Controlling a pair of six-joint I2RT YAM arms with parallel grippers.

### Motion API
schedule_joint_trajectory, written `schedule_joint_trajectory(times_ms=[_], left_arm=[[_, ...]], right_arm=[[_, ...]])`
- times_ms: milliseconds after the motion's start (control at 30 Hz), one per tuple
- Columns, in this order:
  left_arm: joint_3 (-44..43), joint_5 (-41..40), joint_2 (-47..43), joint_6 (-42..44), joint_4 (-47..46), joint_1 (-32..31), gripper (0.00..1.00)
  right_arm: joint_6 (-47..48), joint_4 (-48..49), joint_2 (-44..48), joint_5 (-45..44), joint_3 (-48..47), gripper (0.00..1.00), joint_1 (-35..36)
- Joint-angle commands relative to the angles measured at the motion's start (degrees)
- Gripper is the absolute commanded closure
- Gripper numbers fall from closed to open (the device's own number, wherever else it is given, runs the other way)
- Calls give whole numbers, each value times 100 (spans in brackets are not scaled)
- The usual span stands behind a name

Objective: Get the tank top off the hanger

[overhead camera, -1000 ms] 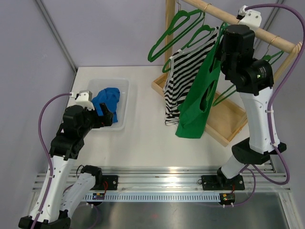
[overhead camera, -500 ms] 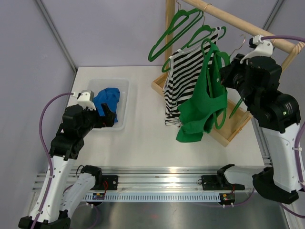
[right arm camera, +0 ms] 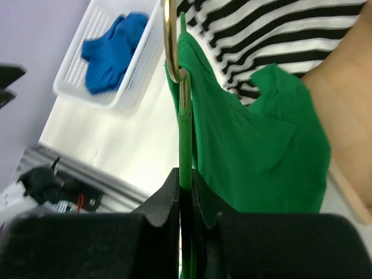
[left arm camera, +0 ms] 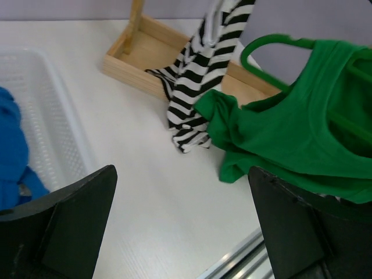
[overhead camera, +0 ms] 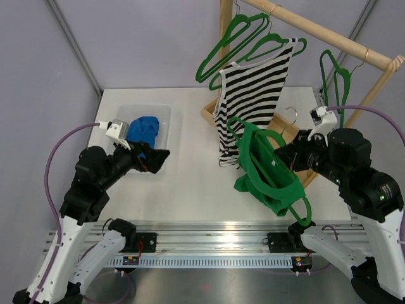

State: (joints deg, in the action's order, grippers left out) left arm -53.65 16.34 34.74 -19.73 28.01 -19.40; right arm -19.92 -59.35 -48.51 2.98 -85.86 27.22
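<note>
1. From above: grips the green hanger (overhead camera: 305, 214) near its neck with the right hand (overhead camera: 286, 157), shut tight on it, high over the white surface (overhead camera: 190, 183) in front of the wooden rack (overhead camera: 316, 29)
2. Same view: carries the green tank top (overhead camera: 261, 172) on that hanger, tilted and bunched, straps looped over the hanger arms, off the rail and just beside the hem of the striped top (overhead camera: 250, 95); lower edge near or touching the surface, cannot tell which
3. Same view: holds the left hand (overhead camera: 157, 158) spread wide with nothing in it, just beside the near corner of the white bin (overhead camera: 163, 111), a blue garment (overhead camera: 142, 128) lying inside; a spare hanger (overhead camera: 332, 73) hooked on the rail at the right
4. From the left wrist: shows both dark fingers (left arm camera: 64, 232) far apart at the lower corners, gripping nothing; looks across the surface to the tank top on the right, draped from the hanger loop, close to the striped hem and the rack's wooden base (left arm camera: 133, 64); bin wall and blue cloth at the left edge
5. From the right wrist: pinches the green hanger stem between the two fingers (right arm camera: 160, 200) with no gap showing; metal hook (right arm camera: 170, 40) rising above the stem; tank top hanging to the right of it, striped top behind, bin and blue garment beyond at upper left
</note>
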Motion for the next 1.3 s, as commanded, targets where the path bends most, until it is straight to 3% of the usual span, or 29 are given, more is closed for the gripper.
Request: schedule_joint_trajectory(times_ms=[0,100,167,400,633,800,833,933,1067,1267], left_arm=[[-198,-592,217,-339,-472,-572,1],[-199,-1602,559,-435,-550,-1782,1],[-146,-2028,787,-523,-691,-2242,1],[-391,-3652,1753,-480,-973,-4052,1],[-392,-3761,2317,-427,-1245,-4300,5],[-348,-3673,2520,-401,-1430,-4300,29],[-357,-3655,2555,-392,-1430,-4292,47],[-409,-3752,2590,-418,-1360,-4300,75],[-480,-4146,2512,-488,-1010,-4292,100],[-586,-5815,2275,-1234,263,-4230,100]], right_arm=[[138,152,473,1245,428,100,37],[217,336,579,2053,894,100,38],[208,564,527,2424,1228,100,46],[7,1487,360,2847,1818,100,46],[-249,2375,298,3481,2214,100,37],[-249,2437,369,3490,2302,100,38],[-240,2429,360,3481,2320,100,37],[-153,2376,342,3280,2390,100,38],[23,2200,246,3059,2556,100,37],[427,2068,289,3645,2960,100,37]])
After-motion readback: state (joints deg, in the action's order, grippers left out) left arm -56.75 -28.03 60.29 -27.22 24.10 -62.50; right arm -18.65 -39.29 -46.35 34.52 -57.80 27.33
